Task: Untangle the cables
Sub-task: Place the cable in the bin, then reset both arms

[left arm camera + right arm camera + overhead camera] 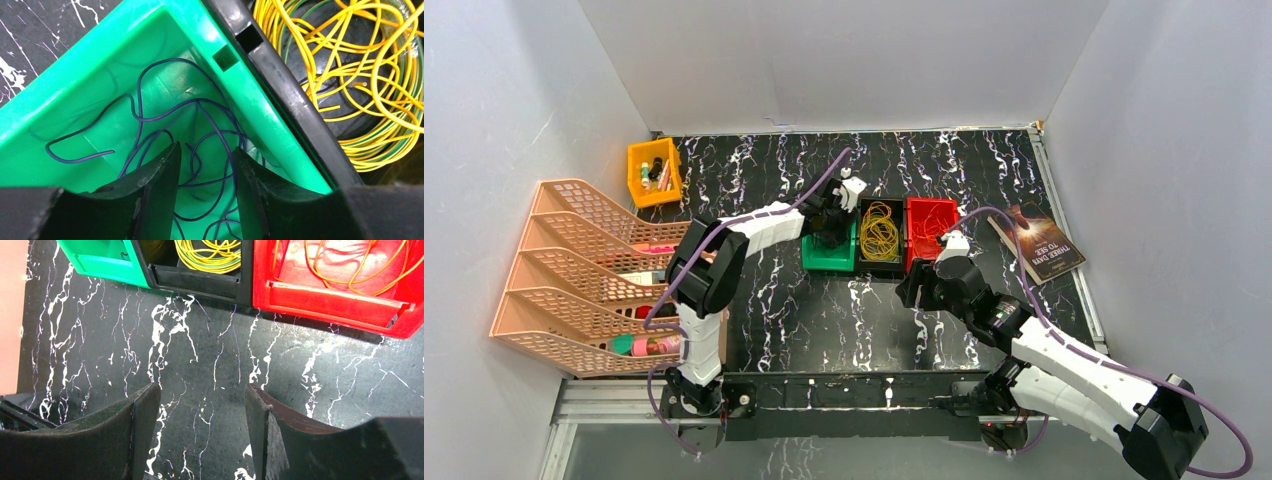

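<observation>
landmark: the black bin [200, 282], middle one in a row of three bins on the dark marbled table [210, 355].
green bin [100, 265]: touching the black bin on its left side.
red bin [330, 302]: touching the black bin on its right side.
yellow cables [380, 145]: a loose coil of many thin loops lying inside the black bin, some strands streaked green.
dark blue cables [140, 100]: a few thin strands sprawled over the floor of the green bin, just left of the black bin.
orange cables [350, 290]: thin loops lying in the red bin, just right of the black bin.
left gripper [206, 165]: reaching down into the green bin right beside the black bin's wall; jaws parted with a clear gap, blue strands lying on the bin floor below the gap, nothing pinched between the fingers.
right gripper [200, 405]: hanging over bare table on the near side of the black bin; jaws spread wide, nothing between them.
book [1039, 240]: flat on the table right of the black bin, beyond the red bin.
small yellow bin [636, 165]: far left of the black bin, at the table's back corner; small items inside, too small to tell.
peach file rack [564, 270]: well left of the black bin, at the table's left edge, a few things in its slots.
</observation>
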Available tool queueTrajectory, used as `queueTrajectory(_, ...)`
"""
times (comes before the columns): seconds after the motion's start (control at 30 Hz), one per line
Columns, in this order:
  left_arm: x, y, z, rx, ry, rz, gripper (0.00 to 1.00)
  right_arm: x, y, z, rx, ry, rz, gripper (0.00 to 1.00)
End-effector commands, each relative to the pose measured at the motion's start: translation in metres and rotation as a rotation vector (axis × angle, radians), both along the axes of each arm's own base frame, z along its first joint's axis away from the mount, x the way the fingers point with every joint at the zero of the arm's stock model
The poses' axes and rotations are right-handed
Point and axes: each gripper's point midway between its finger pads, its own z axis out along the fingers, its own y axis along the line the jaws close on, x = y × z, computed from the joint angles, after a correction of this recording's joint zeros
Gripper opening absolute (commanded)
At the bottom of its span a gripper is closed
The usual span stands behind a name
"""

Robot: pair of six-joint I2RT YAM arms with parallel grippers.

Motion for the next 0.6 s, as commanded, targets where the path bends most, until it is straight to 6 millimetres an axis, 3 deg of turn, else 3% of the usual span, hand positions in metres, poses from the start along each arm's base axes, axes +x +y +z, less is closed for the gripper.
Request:
queueTrajectory(0.0,0.013,0.000,0.035,-0.033,-0.068,0.035,0.45,0.005,0.001,0.011,0.031,-0.032,-0.020,0.70)
queueTrajectory(0.3,0.016,-0.002,0.073,-0.070,-0.123,0.032,0.53,0.005,0.004,0.010,0.034,-0.024,-0.011,0.70)
queueTrajectory(0.57,0.012,0.003,0.086,-0.068,-0.143,0.034,0.58,0.006,0.006,0.010,0.031,-0.024,-0.004,0.70)
